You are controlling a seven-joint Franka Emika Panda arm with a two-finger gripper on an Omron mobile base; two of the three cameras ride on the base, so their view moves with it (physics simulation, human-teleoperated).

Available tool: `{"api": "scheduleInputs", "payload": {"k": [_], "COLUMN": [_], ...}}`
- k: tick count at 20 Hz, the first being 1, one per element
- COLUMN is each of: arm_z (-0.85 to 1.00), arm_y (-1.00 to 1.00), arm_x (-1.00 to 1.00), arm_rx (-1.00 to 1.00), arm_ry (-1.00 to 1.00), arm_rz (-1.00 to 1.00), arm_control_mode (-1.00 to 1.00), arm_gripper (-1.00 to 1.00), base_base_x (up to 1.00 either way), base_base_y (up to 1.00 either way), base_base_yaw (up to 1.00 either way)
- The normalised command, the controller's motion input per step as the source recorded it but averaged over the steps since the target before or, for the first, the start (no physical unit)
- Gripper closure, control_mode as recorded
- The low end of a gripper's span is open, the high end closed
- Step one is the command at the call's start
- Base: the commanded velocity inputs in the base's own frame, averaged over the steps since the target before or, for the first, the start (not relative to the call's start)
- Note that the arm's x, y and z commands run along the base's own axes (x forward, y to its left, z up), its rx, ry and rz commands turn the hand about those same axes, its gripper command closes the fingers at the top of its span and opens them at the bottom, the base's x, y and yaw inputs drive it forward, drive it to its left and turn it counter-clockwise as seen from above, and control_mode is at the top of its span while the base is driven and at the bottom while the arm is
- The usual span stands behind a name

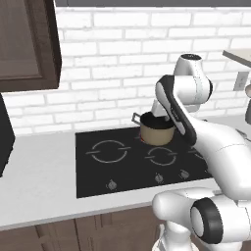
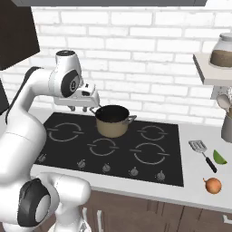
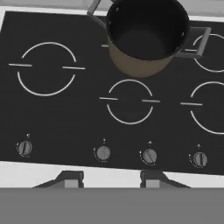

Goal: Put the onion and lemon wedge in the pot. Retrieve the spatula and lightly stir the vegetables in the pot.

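The tan pot (image 2: 112,122) stands at the back middle of the black cooktop, and its dark inside (image 3: 146,33) holds nothing. My gripper (image 2: 79,108) hangs above the cooktop in front of the pot, apart from it. In the hand view its two finger tips (image 3: 70,179) stand apart with nothing between them, so the gripper (image 3: 111,180) is open. On the counter right of the cooktop lie the spatula (image 2: 203,152), the green lemon wedge (image 2: 219,157) beside it, and the orange onion (image 2: 213,185) near the front edge. The arm partly covers the pot (image 1: 157,131) in the left base view.
The cooktop (image 2: 68,149) has several burners and a row of knobs (image 3: 103,153) along its front. A grey utensil cup (image 2: 226,128) with spoons stands at the far right under a shelf with a jar (image 2: 222,50). A dark cabinet (image 1: 27,44) hangs at upper left.
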Motion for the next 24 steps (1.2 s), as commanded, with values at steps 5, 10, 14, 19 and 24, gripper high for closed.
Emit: {"api": "scheduleInputs", "payload": {"k": [5,10,14,19,24], "arm_z": [-0.09,-0.24,-0.01,0.00,0.00], "arm_y": [0.00,0.00,0.00,0.00,0.00], "arm_x": [-0.33,-0.22,0.00,0.00,0.00], "arm_rx": [-0.01,-0.01,0.00,0.00,0.00], "arm_ry": [0.02,0.00,0.00,0.00,0.00], "arm_rz": [0.00,-0.01,0.00,-0.01,0.00], "arm_control_mode": [-1.00,-1.00,-1.00,1.00,1.00], "arm_gripper": [-1.00,-1.00,-1.00,-1.00,-1.00], "base_base_x": [0.00,0.00,0.00,-0.11,-0.22], "base_base_y": [0.00,0.00,0.00,-0.05,-0.59], "base_base_yaw": [0.00,0.00,0.00,-0.02,-0.07]}}
